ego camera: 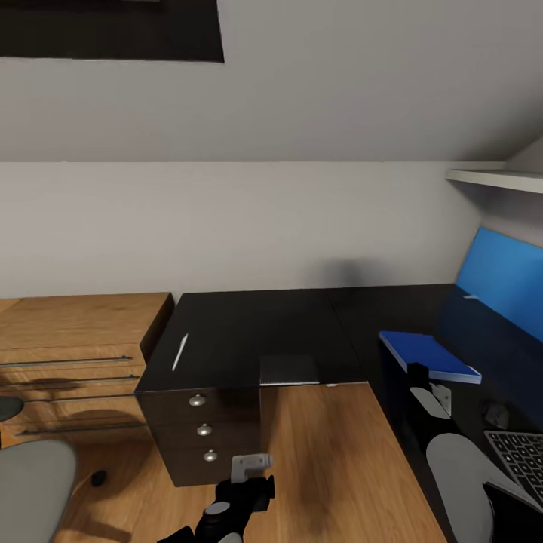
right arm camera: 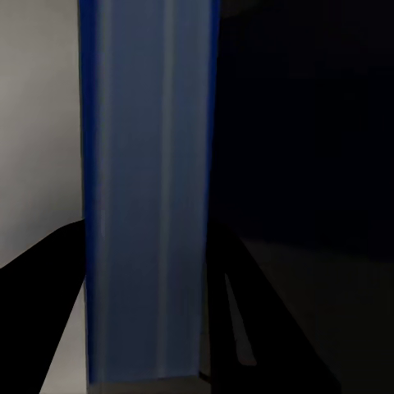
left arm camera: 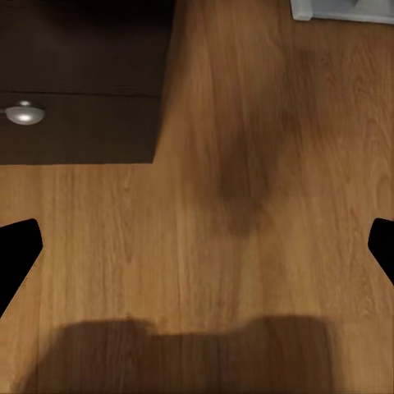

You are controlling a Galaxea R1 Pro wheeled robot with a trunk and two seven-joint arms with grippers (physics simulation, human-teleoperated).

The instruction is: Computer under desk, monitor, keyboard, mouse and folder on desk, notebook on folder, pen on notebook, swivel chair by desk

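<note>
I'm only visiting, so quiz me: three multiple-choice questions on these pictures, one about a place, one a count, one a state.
1. Where does the slim white pen lie? A oak floor; B matte black desk top; C grey chair.
2. How many round silver knobs on the dark drawer unit? A two; B three; C five.
3. The left gripper is: A open; B shut on a pen; C shut on a knob.
B, it lies on the desk; B, three in a column; A, fingertips wide apart, nothing between.
</note>
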